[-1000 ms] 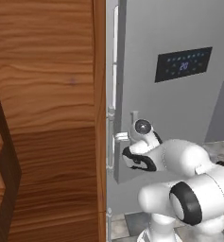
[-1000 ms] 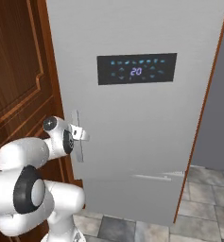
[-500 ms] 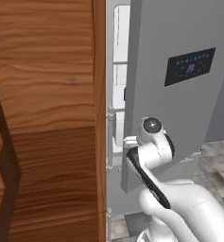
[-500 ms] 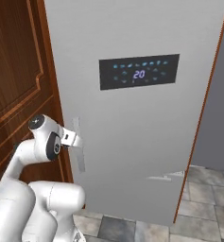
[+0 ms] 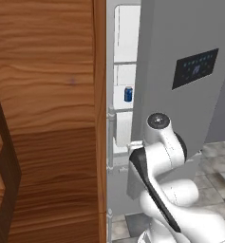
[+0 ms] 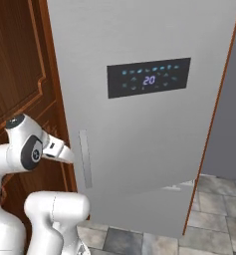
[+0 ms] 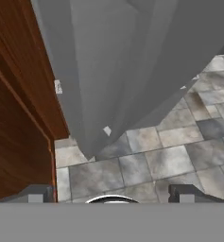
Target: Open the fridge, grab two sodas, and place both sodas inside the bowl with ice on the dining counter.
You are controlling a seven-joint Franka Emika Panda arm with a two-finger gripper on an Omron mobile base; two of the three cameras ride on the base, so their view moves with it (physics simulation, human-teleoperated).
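Observation:
The silver-grey fridge [image 6: 149, 129] stands with its door ajar, and the dark panel [image 6: 148, 79] shows a violet "20". Through the gap in the left base view I see white shelves [image 5: 124, 128] and one soda, a small blue can [image 5: 128, 94], on a shelf. My wrist [image 6: 59, 152] sits just left of the door's recessed handle [image 6: 84, 159], at the door's free edge. In the hand view my gripper [image 7: 112, 194] is open with nothing between its fingertips [image 7: 38, 194], looking down at the door's lower edge and the floor. The bowl and the dining counter are out of view.
A brown wooden cabinet [image 5: 47, 118] stands tight against the fridge's left side, close to my arm. Grey tiled floor [image 7: 146, 160] lies below the door. A grey wall [image 6: 229, 124] runs to the right of the fridge.
The fridge door has swung further out, uncovering the shelves and the blue can. My fingers have come off the handle and spread apart, and the arm has risen.

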